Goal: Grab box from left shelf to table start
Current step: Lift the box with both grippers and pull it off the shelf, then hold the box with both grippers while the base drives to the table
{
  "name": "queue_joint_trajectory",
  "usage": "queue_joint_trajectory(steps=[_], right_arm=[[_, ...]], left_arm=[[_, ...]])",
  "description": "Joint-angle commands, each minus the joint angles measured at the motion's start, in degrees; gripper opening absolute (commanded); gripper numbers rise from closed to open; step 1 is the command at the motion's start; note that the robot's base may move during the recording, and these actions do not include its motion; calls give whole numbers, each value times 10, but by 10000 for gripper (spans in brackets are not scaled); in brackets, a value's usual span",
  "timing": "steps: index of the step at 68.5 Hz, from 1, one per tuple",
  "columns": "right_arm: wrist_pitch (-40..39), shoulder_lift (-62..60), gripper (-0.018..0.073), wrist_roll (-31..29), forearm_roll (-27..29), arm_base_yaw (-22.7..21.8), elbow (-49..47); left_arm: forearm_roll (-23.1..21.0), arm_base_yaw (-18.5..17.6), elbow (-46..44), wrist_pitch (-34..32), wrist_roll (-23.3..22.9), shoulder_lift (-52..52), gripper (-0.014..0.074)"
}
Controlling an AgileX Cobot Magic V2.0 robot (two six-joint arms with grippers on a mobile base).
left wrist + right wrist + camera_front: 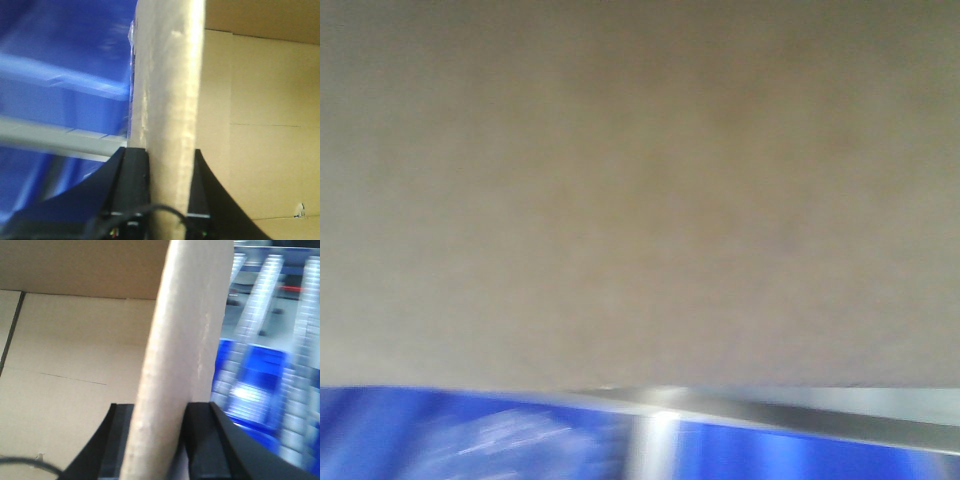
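Observation:
The brown cardboard box (640, 190) fills almost the whole front view, close to the camera and blurred. In the left wrist view my left gripper (169, 155) is shut on the box's upright wall edge (167, 90), one black finger on each side; the box's open inside (260, 125) lies to the right. In the right wrist view my right gripper (159, 412) is shut on the opposite wall edge (185, 330), with the box's inside (65, 365) to the left. The shelf's steel rail (790, 410) shows as a shiny strip under the box. The table is out of view.
Blue plastic bins (450, 435) sit below the steel rail in the front view. Blurred blue bins (60, 60) and a pale shelf rail (55, 137) lie left of the left gripper. Blue bins (260, 390) and pale shelf rollers (265, 295) lie right of the right gripper.

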Motion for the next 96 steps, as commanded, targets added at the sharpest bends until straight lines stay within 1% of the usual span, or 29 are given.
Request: queue_joint_trajectory(steps=[1, 96], right_arm=[[-74, 12, 60, -6, -31, -5, -16], [-74, 12, 60, -6, -31, -5, -16]], left_arm=[[-8, -3, -24, -121, -21, 3, -92], [-9, -2, -24, -121, -21, 3, -92]])
